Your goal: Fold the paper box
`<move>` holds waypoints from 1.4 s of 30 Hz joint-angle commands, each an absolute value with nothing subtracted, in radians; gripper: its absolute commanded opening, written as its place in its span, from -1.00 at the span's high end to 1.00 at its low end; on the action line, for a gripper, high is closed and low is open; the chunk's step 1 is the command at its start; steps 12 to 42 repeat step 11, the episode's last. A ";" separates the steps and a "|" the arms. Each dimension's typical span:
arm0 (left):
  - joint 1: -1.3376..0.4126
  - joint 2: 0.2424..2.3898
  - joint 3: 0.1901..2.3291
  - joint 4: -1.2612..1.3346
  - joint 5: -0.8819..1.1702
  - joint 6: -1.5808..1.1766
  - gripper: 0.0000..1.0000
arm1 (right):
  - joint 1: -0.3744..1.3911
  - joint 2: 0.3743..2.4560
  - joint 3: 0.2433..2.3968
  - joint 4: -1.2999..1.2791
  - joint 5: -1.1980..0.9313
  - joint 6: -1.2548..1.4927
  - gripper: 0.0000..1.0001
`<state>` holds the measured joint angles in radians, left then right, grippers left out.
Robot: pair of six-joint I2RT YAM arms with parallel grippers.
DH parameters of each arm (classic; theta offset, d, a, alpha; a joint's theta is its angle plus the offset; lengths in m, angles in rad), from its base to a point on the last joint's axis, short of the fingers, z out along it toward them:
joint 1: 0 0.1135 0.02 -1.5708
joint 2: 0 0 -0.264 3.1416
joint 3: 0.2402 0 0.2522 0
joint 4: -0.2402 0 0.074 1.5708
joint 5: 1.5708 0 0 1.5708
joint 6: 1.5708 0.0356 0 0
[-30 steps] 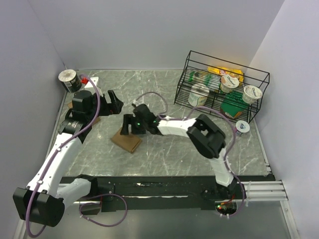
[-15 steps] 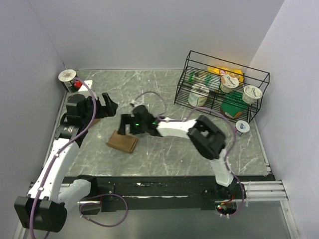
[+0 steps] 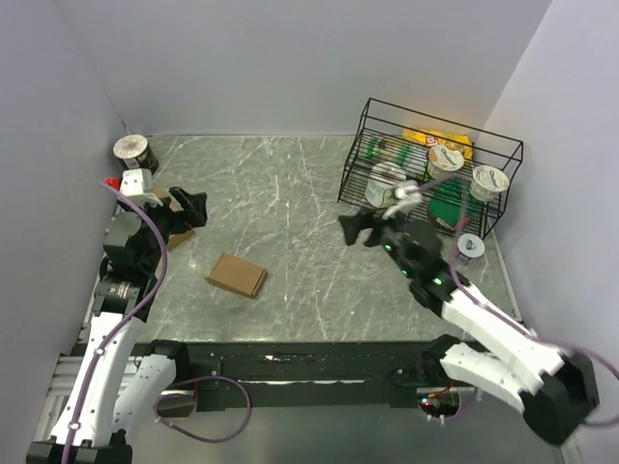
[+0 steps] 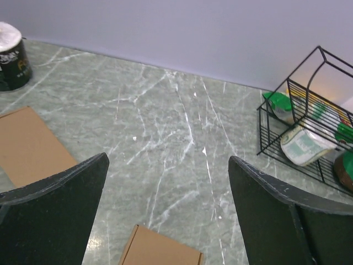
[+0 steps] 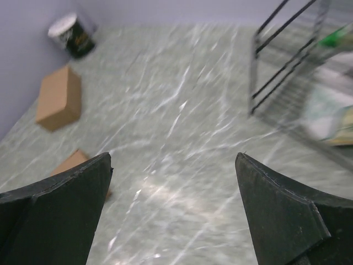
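Both agape, left claw [image 3: 196, 210] and right claw [image 3: 354, 230] hang clear of paper box [image 3: 237, 275].

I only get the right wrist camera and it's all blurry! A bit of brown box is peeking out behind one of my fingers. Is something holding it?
Observer: No. The paper box lies flat on the table by itself, closed, with nothing touching it.
Operator: Where's my other arm?
Observer: The left gripper hangs open and empty above the table, near the second box.
Operator: What's inside the rack?
Observer: The rack holds white cups with lids, and a yellow packet at the back.
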<state>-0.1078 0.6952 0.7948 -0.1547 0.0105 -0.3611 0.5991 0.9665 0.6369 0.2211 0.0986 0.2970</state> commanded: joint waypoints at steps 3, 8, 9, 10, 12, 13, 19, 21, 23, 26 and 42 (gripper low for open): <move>-0.104 0.687 0.805 -0.107 -0.052 -0.379 -0.92 | 0.520 0.688 0.574 0.048 0.230 0.117 -0.99; -0.103 0.699 0.807 -0.113 -0.041 -0.385 -0.93 | 0.486 0.631 0.571 -0.029 0.247 0.103 -0.99; -0.103 0.703 0.808 -0.115 -0.043 -0.387 -0.92 | 0.485 0.621 0.568 -0.029 0.245 0.103 -0.99; -0.104 0.704 0.811 -0.121 -0.043 -0.388 -0.92 | 0.482 0.618 0.565 -0.029 0.247 0.103 -0.99; -0.104 0.703 0.813 -0.121 -0.040 -0.388 -0.92 | 0.483 0.615 0.565 -0.032 0.245 0.104 -0.99; -0.104 0.703 0.813 -0.121 -0.040 -0.388 -0.92 | 0.483 0.615 0.565 -0.032 0.245 0.104 -0.99; -0.104 0.703 0.813 -0.121 -0.040 -0.388 -0.92 | 0.483 0.615 0.565 -0.032 0.245 0.104 -0.99; -0.104 0.703 0.813 -0.121 -0.040 -0.388 -0.92 | 0.483 0.615 0.565 -0.032 0.245 0.104 -0.99; -0.104 0.703 0.813 -0.121 -0.040 -0.388 -0.92 | 0.483 0.615 0.565 -0.032 0.245 0.104 -0.99; -0.104 0.703 0.813 -0.121 -0.040 -0.388 -0.92 | 0.483 0.615 0.565 -0.032 0.245 0.104 -0.99; -0.104 0.703 0.813 -0.121 -0.040 -0.388 -0.92 | 0.483 0.615 0.565 -0.032 0.245 0.104 -0.99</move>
